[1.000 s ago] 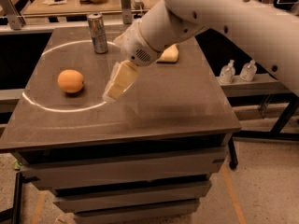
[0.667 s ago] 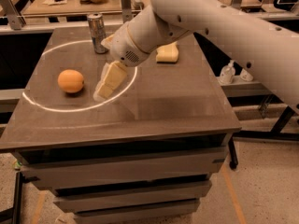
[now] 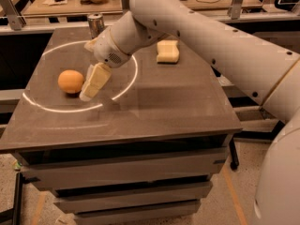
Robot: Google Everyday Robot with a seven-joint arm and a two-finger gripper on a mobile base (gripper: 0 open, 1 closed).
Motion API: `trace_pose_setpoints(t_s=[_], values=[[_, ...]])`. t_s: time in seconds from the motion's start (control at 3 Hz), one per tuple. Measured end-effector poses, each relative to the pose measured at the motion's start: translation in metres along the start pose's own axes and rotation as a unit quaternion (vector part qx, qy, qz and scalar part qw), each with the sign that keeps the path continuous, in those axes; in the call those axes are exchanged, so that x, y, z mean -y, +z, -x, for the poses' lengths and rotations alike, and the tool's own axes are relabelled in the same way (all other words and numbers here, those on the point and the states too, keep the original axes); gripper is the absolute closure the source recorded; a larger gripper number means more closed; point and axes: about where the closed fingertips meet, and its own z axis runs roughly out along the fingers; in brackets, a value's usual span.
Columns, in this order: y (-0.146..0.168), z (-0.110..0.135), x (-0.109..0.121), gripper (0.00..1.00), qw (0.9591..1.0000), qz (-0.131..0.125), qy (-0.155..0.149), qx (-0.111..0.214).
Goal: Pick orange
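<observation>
The orange [image 3: 71, 81] sits on the grey tabletop [image 3: 164, 107] at the left, inside a ring of light. My gripper [image 3: 91, 86] hangs from the white arm just to the right of the orange, close beside it, with its pale fingers pointing down toward the table.
A metal can [image 3: 95, 24] stands at the back of the table. A pale yellow sponge [image 3: 168, 51] lies at the back right. The white arm [image 3: 211, 36] crosses above the table's right half. Another table with clutter stands behind.
My gripper has moved left across the table and now stands right beside the orange. The orange, can and sponge have not moved.
</observation>
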Motion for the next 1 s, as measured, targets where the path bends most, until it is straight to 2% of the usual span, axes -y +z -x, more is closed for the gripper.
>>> trace_pose_setpoints(t_s=[1.0], values=[[0.051, 0.008, 0.005, 0.0, 0.9991, 0.042, 0.003, -0.004]])
